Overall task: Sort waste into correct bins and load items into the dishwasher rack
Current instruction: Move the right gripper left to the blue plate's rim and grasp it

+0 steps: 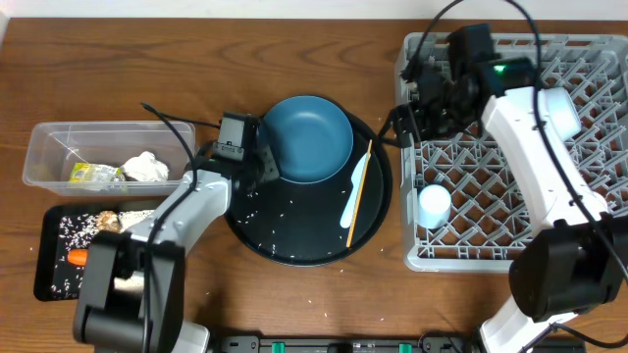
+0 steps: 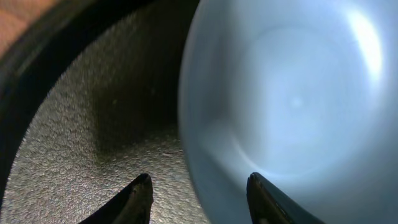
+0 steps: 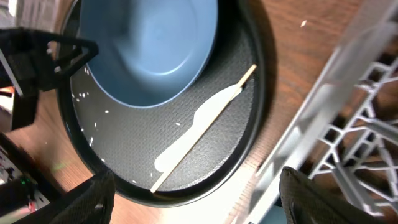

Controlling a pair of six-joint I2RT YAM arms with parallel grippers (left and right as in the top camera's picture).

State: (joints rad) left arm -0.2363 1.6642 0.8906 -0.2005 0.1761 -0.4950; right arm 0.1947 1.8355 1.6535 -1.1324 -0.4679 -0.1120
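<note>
A wooden tabletop (image 1: 147, 59) is seen from above, with two robot arms reaching in from the near edge.

The left gripper (image 1: 259, 169) sits at the left rim of the dark blue plate (image 1: 312, 137). The plate lies at the back of a large round black tray (image 1: 294, 245) in the middle of the tabletop. In the left wrist view, the gripper (image 2: 199, 194) has its jaws partly open and straddling the plate's edge. One fingertip is over the pebbled tray floor (image 2: 74, 155) and the other is over the plate's surface (image 2: 298, 93). A gap shows between the outer fingertip and the rim, so the plate is not clamped.

The right gripper (image 1: 417, 113) hovers over the left edge of the grey dishwasher rack (image 1: 491, 186), at the right of the tabletop. In its wrist view, the gripper (image 3: 199, 199) has its jaws spread wide and released, with nothing between them. Below lie the plate (image 3: 149, 50), the tray (image 3: 124, 155) and part of the rack (image 3: 360, 124).

A white knife (image 1: 350, 196) and a thin wooden chopstick (image 1: 366, 162) lie side by side on the tray, right of the plate. A small light-blue cup (image 1: 434, 204) stands inside the rack.

At the left, a clear tub (image 1: 49, 147) holds a yellow-green wrapper (image 1: 93, 175) and a white tissue (image 1: 145, 167). Just in front of it, a shallow black rectangular tray (image 1: 54, 265) holds an orange carrot (image 1: 77, 258), brownish scraps (image 1: 108, 221) and scattered rice.
</note>
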